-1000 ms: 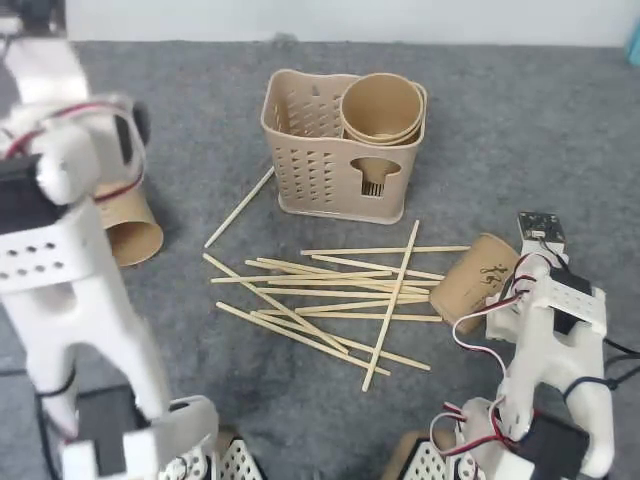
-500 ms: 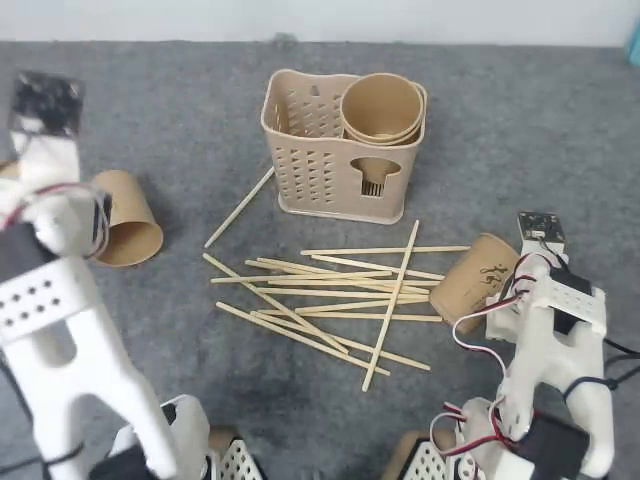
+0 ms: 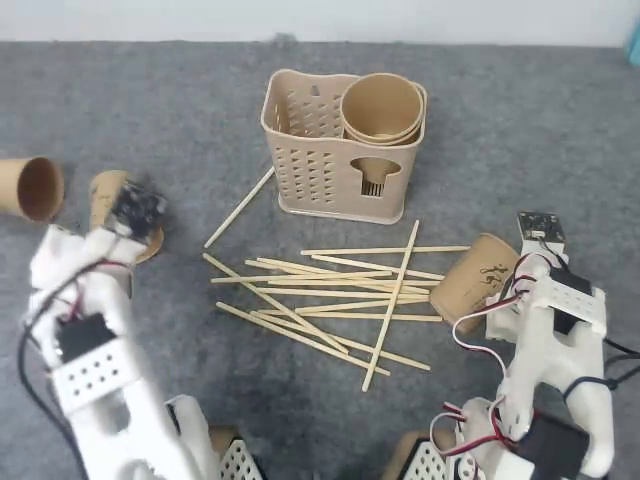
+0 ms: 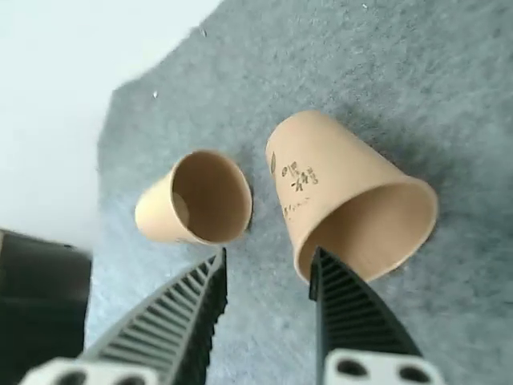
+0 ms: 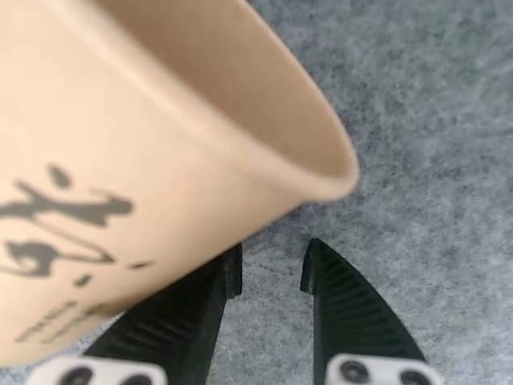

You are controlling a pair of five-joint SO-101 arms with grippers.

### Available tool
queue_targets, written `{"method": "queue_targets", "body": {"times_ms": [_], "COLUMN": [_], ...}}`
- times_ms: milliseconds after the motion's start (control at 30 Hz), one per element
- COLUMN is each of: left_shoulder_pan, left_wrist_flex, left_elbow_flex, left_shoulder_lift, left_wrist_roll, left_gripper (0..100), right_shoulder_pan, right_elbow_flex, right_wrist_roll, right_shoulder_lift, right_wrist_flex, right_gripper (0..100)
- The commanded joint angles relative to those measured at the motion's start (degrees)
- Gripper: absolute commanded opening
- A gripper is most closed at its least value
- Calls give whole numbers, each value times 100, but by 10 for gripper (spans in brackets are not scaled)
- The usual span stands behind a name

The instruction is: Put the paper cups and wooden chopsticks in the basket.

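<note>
Lying on their sides at the left edge of the high view are two paper cups on the grey carpet (image 3: pixel 520 130). The far cup (image 3: pixel 30 187) has its mouth turned toward the camera. The near cup (image 3: pixel 105 195) is half hidden beneath the left arm (image 3: pixel 85 345). In the left wrist view the left gripper (image 4: pixel 264 273) hangs over them with its jaws parted and nothing between them. One jaw tip sits just beside the near cup's rim, and the other points at the gap between the two cups.

A third loose cup (image 3: pixel 478 275) lies at the right of the frame, just beside the ends of the chopstick pile (image 3: pixel 330 295) that is spread across the centre. The right gripper (image 5: pixel 268 265) is close against this cup. Its jaws are slightly apart with bare carpet between them, and they hold nothing.

The basket (image 3: pixel 310 165) stands upright at upper centre, with stacked cups (image 3: pixel 383 105) already nested in its right compartment. A single chopstick (image 3: pixel 240 207) lies apart from the pile, slanting up toward the basket's lower left corner.

The cups look light and thin-walled, so they would probably roll at a nudge and crush under a hard squeeze. The safest hold is likely at the stiffer rolled rim, one jaw inside the mouth and one outside, closed gently. The chopsticks look stiff, light and slim, and they lie flat on the pile of the carpet. They would be easiest to pinch near the middle, or where one crosses over another and sits slightly raised.
</note>
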State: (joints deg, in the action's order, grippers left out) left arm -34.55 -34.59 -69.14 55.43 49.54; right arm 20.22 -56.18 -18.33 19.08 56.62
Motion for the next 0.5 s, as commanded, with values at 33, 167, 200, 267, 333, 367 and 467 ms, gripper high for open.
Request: {"method": "queue_targets", "body": {"times_ms": [33,167,200,267,333,367,467], "left_shoulder_pan": [-35,-35,-35,-35,-35,-26,-26], "left_wrist_flex": [879,1336,1336,1345,1354,1354,1354], "left_elbow_flex": [-716,-1138,-1147,-1147,-1112,-1042,-804], "left_shoulder_lift": [598,721,703,624,510,457,229], "left_wrist_roll": [246,360,387,431,519,536,527], "left_gripper": [163,163,163,163,163,163,164], "right_shoulder_pan": [-75,-75,-75,-75,-75,-75,-75], "right_elbow_flex": [-9,-97,-97,-97,-97,-97,-97], "right_wrist_roll": [-18,-18,-18,-18,-18,-18,-18], "right_shoulder_lift": [101,154,163,163,163,163,163], "right_wrist_flex": [-31,-31,-31,-31,-31,-31,-31], "right_gripper": [140,140,140,140,140,140,140]}}
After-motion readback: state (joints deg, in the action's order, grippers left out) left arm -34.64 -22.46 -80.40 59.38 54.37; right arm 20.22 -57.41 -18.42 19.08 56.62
